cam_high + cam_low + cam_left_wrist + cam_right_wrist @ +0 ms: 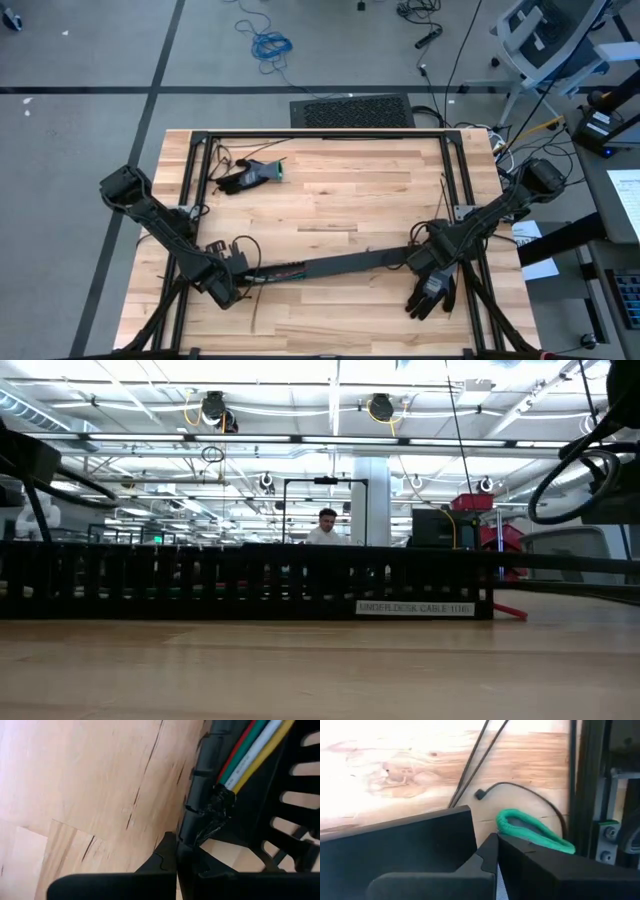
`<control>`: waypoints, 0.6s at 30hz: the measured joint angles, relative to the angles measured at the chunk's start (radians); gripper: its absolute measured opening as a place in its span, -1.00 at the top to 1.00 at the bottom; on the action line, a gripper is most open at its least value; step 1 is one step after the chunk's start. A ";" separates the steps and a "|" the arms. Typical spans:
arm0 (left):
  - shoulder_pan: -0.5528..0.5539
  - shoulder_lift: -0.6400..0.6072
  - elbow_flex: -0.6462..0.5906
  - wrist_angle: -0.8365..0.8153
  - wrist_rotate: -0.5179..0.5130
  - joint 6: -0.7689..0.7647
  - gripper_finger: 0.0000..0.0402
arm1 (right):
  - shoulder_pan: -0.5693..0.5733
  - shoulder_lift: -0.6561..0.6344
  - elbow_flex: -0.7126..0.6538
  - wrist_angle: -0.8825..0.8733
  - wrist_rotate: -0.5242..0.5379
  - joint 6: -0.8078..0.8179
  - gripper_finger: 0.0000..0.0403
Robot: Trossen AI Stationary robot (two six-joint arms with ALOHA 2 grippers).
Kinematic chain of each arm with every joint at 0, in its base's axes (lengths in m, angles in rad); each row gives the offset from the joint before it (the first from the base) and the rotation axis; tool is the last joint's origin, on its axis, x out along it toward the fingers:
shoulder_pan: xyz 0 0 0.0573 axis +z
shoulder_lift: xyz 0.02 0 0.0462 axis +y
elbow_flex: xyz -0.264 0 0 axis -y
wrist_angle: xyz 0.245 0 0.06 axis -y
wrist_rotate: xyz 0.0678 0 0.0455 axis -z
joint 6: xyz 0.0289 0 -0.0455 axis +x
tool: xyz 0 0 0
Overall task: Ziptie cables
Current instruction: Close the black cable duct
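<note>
Left end effector [176, 851] closed, cables [252, 750] just ahead (in black tray [300, 795]), right end effector [497, 851] closed.

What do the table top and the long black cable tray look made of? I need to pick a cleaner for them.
The table top looks like wood, pale butcher-block planks with visible grain and seams, matte or lightly sealed. The long black cable tray looks like moulded plastic, dull black with slotted walls, though painted metal cannot be ruled out.
</note>
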 joint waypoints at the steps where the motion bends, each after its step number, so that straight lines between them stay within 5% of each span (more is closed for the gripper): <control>1: 0.000 0.000 0.000 -0.004 0.003 0.000 1.00 | 0.000 0.000 0.000 0.009 -0.001 -0.001 1.00; 18: 0.000 0.000 -0.001 -0.065 0.010 0.000 1.00 | 0.002 -0.004 -0.002 0.125 -0.015 -0.034 1.00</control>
